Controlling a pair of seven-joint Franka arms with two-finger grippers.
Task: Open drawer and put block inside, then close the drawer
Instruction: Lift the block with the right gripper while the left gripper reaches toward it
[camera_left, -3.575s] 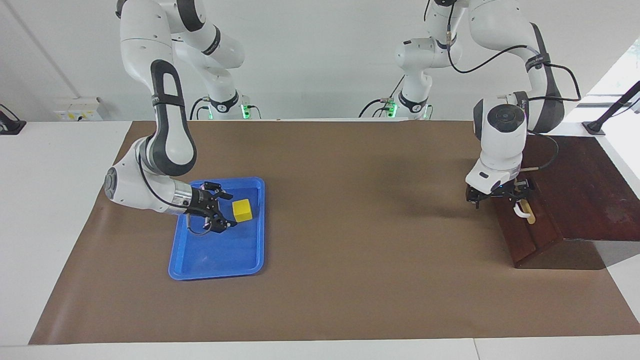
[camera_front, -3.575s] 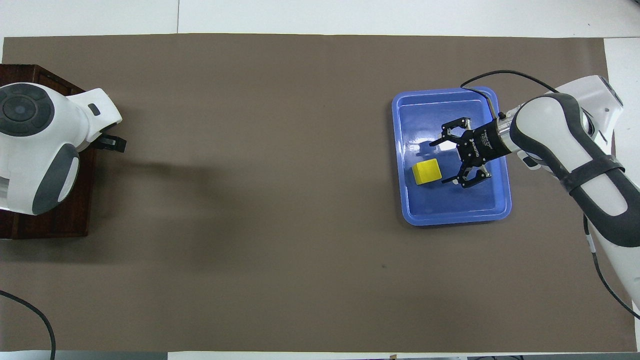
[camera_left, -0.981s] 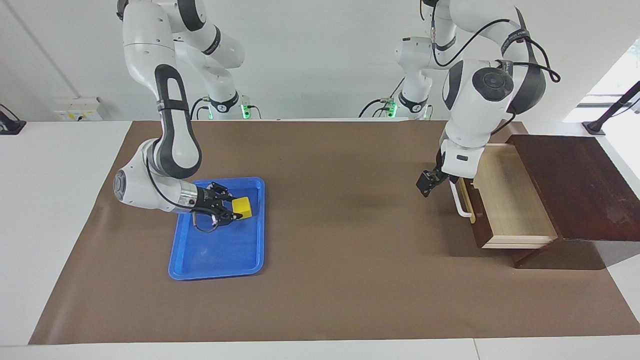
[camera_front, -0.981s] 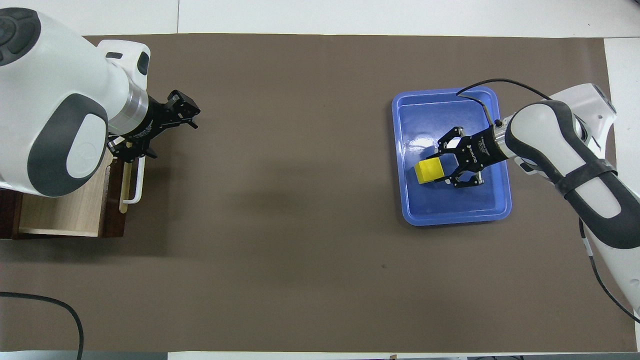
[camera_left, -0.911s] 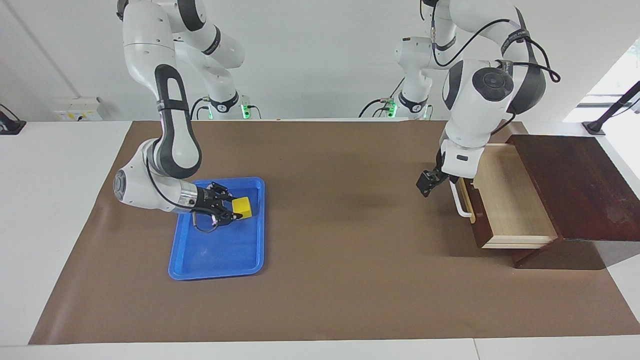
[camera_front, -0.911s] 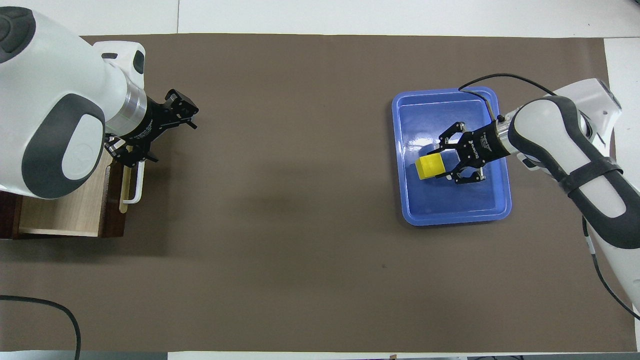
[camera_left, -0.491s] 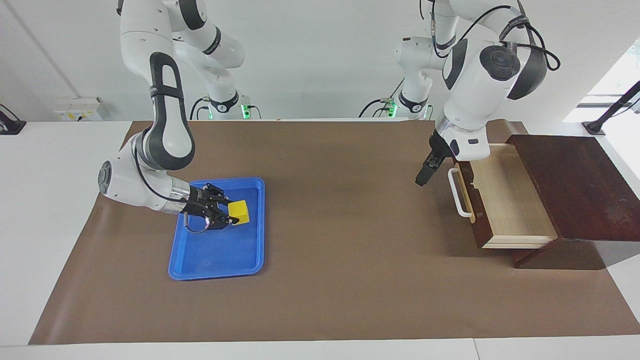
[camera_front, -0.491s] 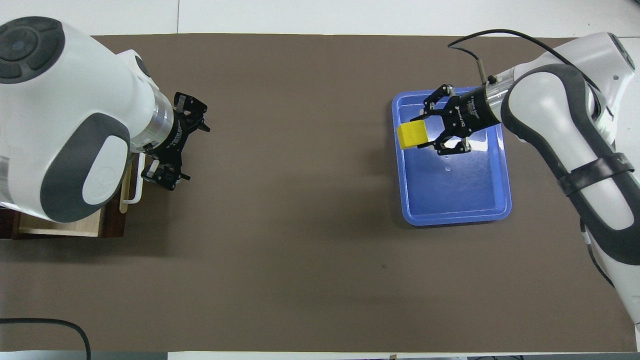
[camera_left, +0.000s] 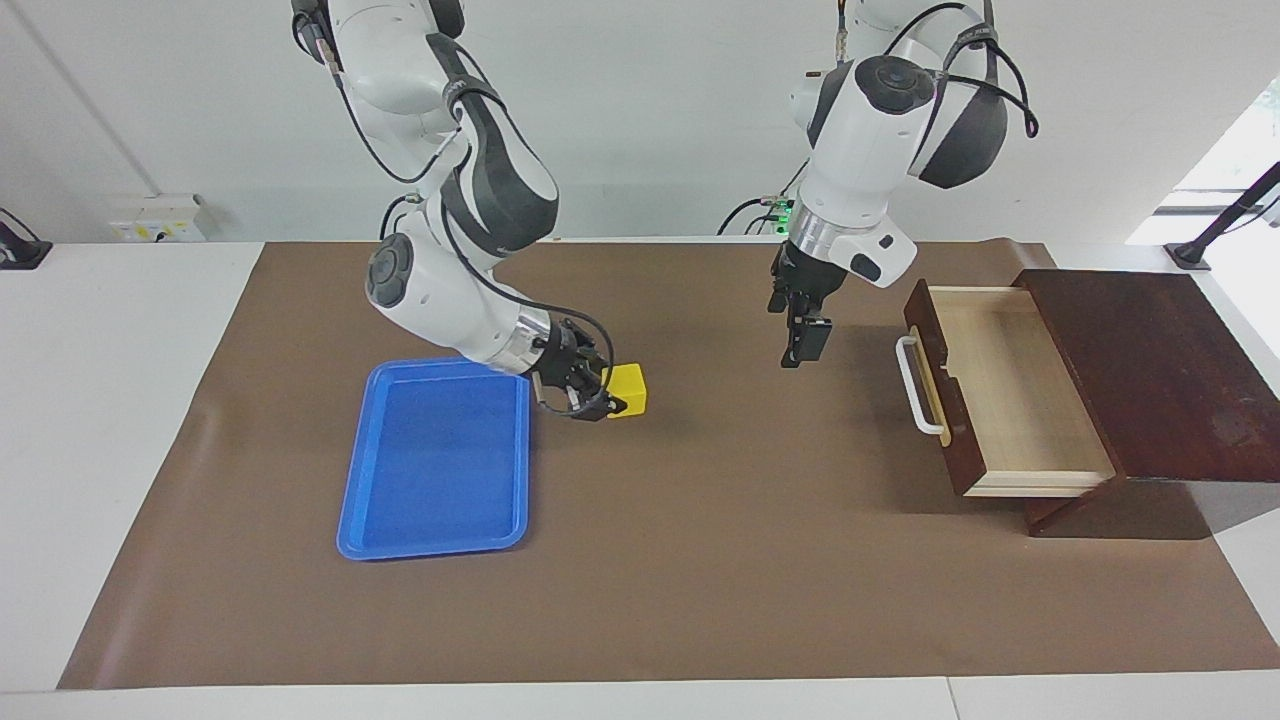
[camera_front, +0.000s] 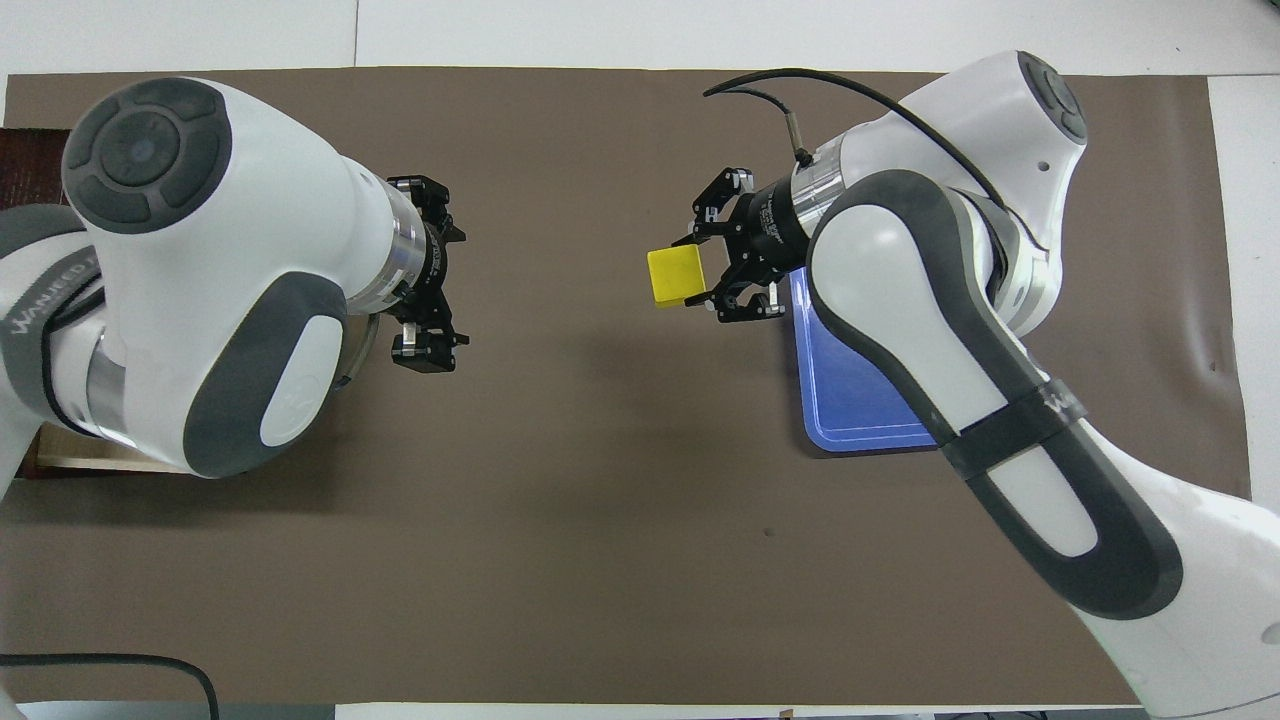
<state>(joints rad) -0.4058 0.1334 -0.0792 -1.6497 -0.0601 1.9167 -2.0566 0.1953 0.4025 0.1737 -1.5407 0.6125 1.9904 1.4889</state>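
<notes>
The drawer stands pulled open at the left arm's end of the bench, its pale inside bare. The left claw hangs spread over bare bench beside it. The right claw pinches the block over the bench just off the blue tray, so carrying, dropping in and closing remain.

The right gripper lifts the block out of the blue tray and now carries it over the bare brown mat beside the tray — toward the middle. The drawer goes from shut to pulled wide open — and the left gripper leaves its handle, rising over the mat.
</notes>
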